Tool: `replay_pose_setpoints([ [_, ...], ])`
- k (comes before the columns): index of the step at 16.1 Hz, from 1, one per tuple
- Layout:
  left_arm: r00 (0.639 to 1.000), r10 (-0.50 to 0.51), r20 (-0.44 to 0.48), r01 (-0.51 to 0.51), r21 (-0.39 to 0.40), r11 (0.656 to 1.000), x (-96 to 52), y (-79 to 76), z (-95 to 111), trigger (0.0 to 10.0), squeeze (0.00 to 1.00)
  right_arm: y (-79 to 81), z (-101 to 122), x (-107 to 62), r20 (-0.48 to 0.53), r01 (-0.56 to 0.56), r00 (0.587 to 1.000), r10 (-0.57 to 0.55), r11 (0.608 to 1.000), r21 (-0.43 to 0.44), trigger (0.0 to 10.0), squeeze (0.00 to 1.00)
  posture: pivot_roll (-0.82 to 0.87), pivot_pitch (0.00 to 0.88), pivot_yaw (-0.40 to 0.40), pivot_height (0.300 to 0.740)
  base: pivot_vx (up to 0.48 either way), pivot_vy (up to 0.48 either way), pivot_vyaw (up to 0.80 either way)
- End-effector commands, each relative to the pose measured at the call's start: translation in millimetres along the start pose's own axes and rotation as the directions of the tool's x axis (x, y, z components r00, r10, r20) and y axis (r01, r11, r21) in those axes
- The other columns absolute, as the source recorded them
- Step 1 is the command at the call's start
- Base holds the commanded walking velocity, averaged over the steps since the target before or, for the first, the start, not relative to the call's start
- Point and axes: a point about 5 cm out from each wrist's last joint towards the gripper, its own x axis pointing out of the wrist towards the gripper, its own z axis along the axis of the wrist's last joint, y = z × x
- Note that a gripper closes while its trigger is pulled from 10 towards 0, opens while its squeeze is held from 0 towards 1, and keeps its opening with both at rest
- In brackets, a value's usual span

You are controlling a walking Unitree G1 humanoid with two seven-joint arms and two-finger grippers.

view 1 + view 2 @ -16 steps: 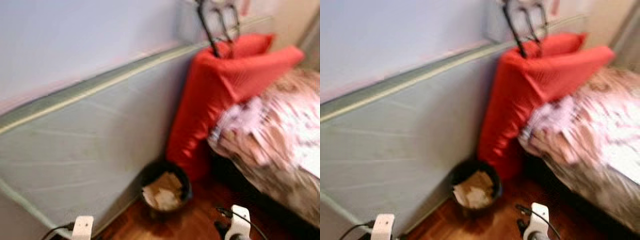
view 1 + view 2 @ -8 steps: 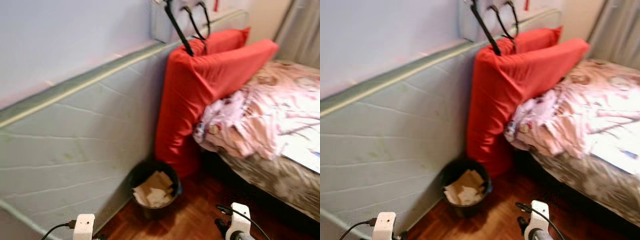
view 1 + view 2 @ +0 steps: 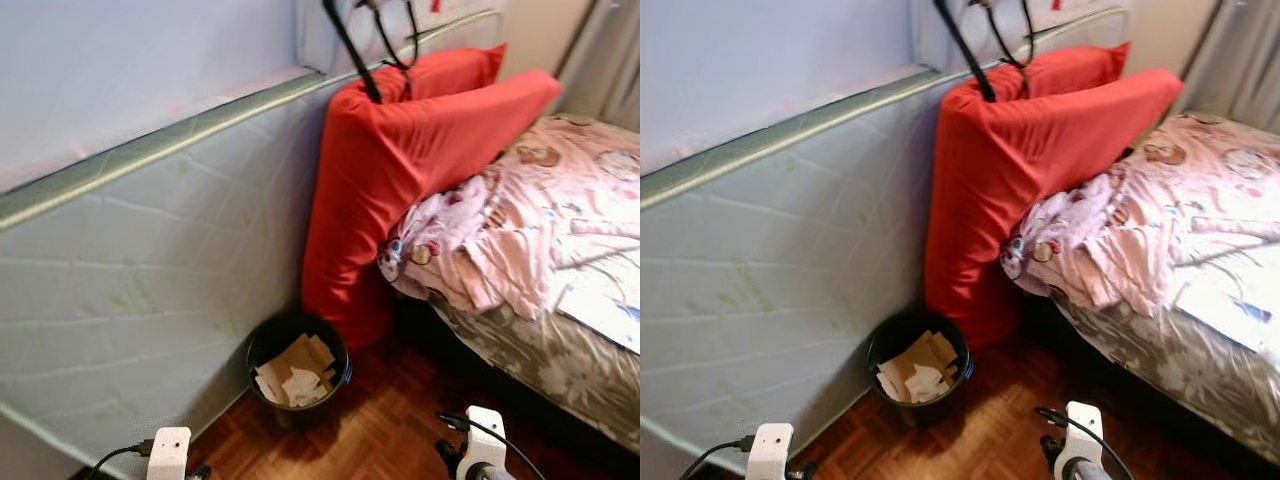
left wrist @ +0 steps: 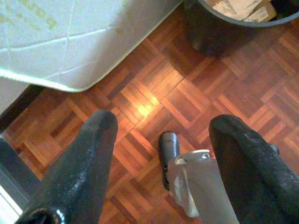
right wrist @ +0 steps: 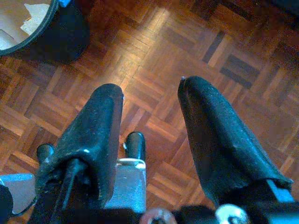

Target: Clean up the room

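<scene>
Change: our head view has steadied and swung a little; the blur of a second ago is gone, so nothing in the room itself moved.
Bin: the bin [image 3: 297, 372] sits lower centre, paper scraps inside, on the floor [image 3: 390, 430] against the mattress [image 3: 150, 290] and the red cushion [image 3: 400, 190].
Bed: rumpled pink bedding [image 3: 510, 230] at right, perhaps what we tidy.
Left gripper [image 4: 163, 168]: fingers apart, empty, hanging over the floor.
Right gripper [image 5: 149, 140]: fingers apart, empty too.
Meaning: we are surveying; no pickup begun.
</scene>
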Motion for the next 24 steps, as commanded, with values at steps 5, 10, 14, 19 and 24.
replay_pose_setpoints([
  [5,1.0,0.0,-0.019,0.0,-0.015,1.0,-0.7,-0.3,-4.1,10.0,0.0,0.0,0.7,0.1,-0.002,-0.002,1.0,0.002,1.0,-0.002,10.0,0.0,0.09,0.0,-0.026,0.74,0.0,-0.268,0.0],
  [10,1.0,-0.001,-0.018,0.0,-0.022,1.0,-0.5,-0.6,-3.8,10.0,0.0,0.1,1.4,0.2,-0.002,-0.006,1.0,0.006,1.0,-0.004,10.0,0.0,0.09,0.0,-0.029,0.74,0.0,-0.277,0.0],
  [14,1.0,-0.007,-0.017,0.006,-0.029,1.0,-0.4,-2.0,-3.5,10.0,0.0,-0.4,2.6,0.1,0.012,-0.009,1.0,0.008,1.0,0.01,10.0,0.0,0.09,0.0,-0.036,0.74,0.0,-0.272,0.0],
  [19,1.0,-0.006,-0.018,0.005,-0.035,0.999,-0.3,-2.6,-3.7,10.0,0.0,-1.0,2.8,0.0,0.011,-0.01,1.0,0.01,1.0,0.008,10.0,0.0,0.09,0.0,-0.039,0.74,0.0,-0.273,0.0],
  [24,1.0,-0.004,-0.019,0.003,-0.057,0.998,-0.6,-2.0,-4.4,10.0,0.0,-0.1,2.4,0.1,0.012,-0.013,1.0,0.013,1.0,0.012,10.0,0.0,0.09,0.0,-0.035,0.74,0.0,0.0,0.0],
])
